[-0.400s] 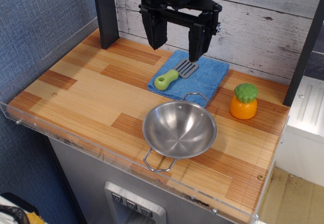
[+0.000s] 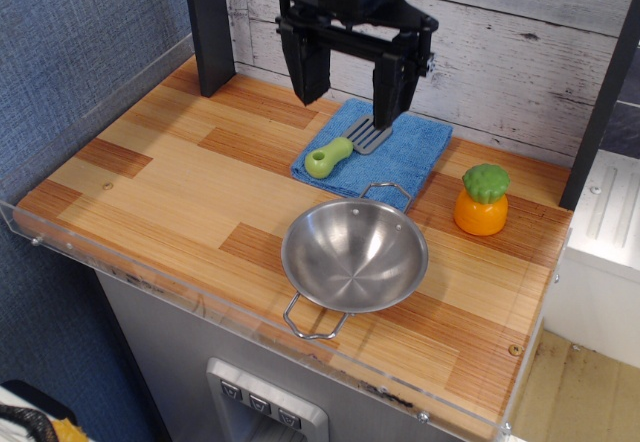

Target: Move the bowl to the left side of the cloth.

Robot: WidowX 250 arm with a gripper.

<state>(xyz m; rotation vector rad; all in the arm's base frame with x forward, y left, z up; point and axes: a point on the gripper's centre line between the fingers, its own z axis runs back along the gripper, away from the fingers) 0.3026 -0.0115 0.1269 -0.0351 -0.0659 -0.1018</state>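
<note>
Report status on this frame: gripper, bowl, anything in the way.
Gripper open, empty, above the cloth. Bowl untouched, in front of cloth. Spatula lies on cloth; tabletop left of it bare.

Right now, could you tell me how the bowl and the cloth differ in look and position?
The bowl is round, shiny steel with two wire loop handles; the cloth is a flat, blue, soft-textured rectangle. The bowl is empty, while the cloth carries a green-handled spatula. The bowl sits near the front edge; the cloth lies behind it, under the open gripper. Both rest on the wooden table, and one bowl handle overlaps the cloth's front edge.
</note>
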